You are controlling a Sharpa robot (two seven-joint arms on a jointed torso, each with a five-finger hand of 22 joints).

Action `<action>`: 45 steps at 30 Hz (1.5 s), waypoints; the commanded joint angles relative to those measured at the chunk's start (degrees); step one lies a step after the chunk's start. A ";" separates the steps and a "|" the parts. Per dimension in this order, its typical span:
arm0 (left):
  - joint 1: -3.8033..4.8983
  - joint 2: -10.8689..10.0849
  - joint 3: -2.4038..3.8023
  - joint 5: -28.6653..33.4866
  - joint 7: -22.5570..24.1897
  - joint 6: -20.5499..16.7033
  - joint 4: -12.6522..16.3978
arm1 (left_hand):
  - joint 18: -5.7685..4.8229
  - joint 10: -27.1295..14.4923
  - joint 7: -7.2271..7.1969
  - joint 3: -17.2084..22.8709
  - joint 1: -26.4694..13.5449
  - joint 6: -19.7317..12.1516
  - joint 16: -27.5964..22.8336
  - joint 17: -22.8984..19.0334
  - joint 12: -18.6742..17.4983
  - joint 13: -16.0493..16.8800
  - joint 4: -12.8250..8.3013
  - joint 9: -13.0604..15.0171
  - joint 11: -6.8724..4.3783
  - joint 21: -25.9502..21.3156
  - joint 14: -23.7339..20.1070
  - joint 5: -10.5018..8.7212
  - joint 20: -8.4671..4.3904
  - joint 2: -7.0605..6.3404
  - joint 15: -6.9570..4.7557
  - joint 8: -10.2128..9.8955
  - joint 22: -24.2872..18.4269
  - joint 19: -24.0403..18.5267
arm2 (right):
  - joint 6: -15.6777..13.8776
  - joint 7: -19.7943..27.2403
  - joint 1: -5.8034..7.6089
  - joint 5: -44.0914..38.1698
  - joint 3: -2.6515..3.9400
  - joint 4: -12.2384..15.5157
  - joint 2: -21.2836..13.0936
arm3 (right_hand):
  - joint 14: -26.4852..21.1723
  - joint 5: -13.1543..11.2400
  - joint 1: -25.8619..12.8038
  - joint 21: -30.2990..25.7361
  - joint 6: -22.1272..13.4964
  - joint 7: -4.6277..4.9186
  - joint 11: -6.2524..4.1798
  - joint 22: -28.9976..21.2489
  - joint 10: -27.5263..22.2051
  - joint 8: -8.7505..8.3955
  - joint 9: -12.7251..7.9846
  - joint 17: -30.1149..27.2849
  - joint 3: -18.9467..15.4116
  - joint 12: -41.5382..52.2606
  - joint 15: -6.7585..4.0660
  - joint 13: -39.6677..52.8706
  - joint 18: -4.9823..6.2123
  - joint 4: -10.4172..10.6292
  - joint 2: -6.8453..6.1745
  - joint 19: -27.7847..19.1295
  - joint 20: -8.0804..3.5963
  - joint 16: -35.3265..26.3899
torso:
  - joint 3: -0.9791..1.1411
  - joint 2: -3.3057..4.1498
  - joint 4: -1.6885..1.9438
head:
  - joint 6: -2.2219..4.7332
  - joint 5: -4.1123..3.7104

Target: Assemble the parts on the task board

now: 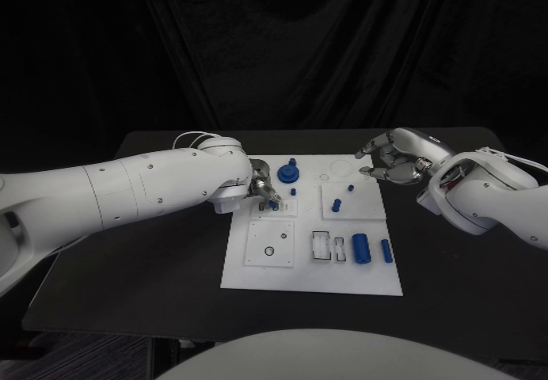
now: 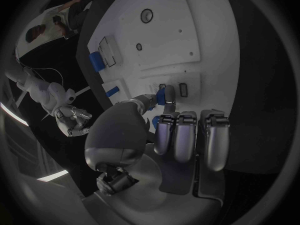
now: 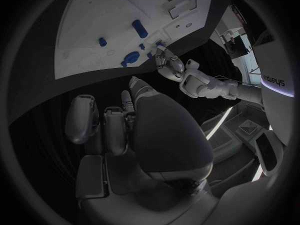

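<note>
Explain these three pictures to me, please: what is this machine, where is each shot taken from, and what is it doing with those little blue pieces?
This is a robot with two white arms, each ending in a silver robot hand. The square picture looks down from a camera on its head. The two round pictures come from fisheye cameras at its wrists, behind each hand, so straight edges look bent.

On the black table lies a white task board with small blue parts: a blue cylinder and a thinner blue peg lie flat, and a larger knobbed blue part stands farther back.

The left robot hand is down at the board, pinching a small blue part between thumb and finger. The right robot hand hovers by the board's far right corner, fingers curled, holding nothing.
</note>
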 commanded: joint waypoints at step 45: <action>-0.80 -0.06 -0.32 0.02 0.39 0.88 0.66 | -0.36 5.96 -0.37 1.55 -0.44 0.64 -0.24 15.09 0.20 15.06 -0.94 -0.07 -0.32 -0.20 6.16 -0.46 -0.55 0.28 -0.44 -0.60 15.09 6.03 | 0.61 -1.17 -0.27 -0.34 0.04 -0.24 0.04 | 2.08 0.59 0.23 -0.44 0.25 0.15 0.06 5.35 -0.41 0.09 -0.22 4.34 0.36 -0.25 0.45 8.61 0.29 -0.17 0.32 -0.22 0.44 -0.49 | 0.06 -0.02 0.09 | -0.01 -0.04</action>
